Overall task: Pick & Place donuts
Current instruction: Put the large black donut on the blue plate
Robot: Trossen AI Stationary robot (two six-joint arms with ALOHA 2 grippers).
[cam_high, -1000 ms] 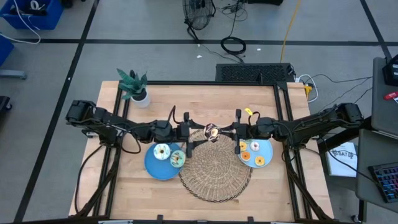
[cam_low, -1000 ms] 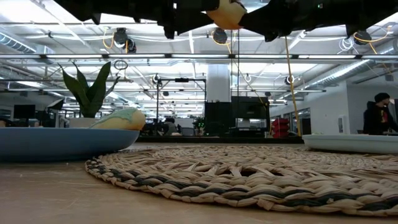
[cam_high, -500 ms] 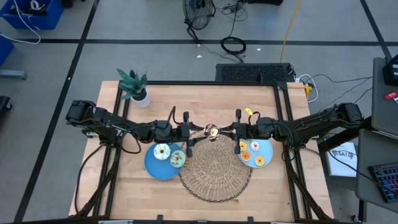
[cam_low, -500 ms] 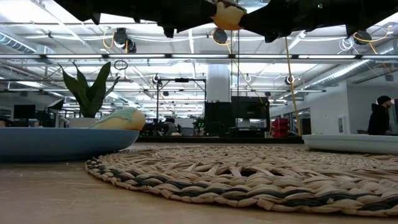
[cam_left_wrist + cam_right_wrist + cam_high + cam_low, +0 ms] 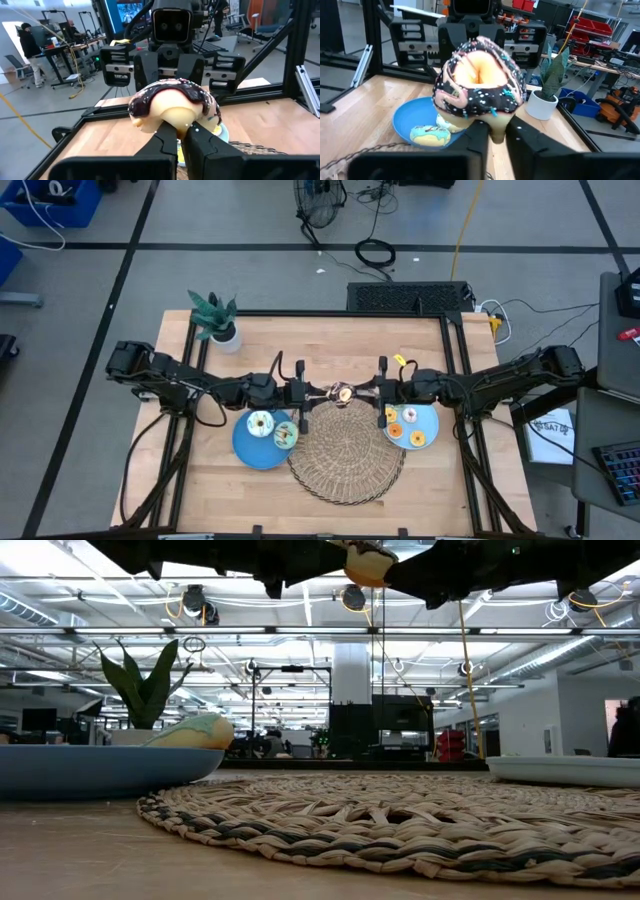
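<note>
We see both arms meeting above the far edge of the wicker mat, mid-table. Between them hangs the chocolate donut, brown icing with pale sprinkles over a cream body, held clear of the mat.

Left gripper: its fingers are pressed nearly together, pinching the donut's lower cream rim. Right gripper: its fingers also sit at the donut's underside, close together and touching it; we cannot tell from the views whether they are gripping or loosening.

In the low view the donut sits at the top of the picture, between the two dark grippers, well above the mat.

Left blue plate, just beside the mat: two iced donuts on it, one white, one greenish. Right blue plate: several small rings, orange and yellow among them.

Potted plant stands at the table's far left corner.
</note>
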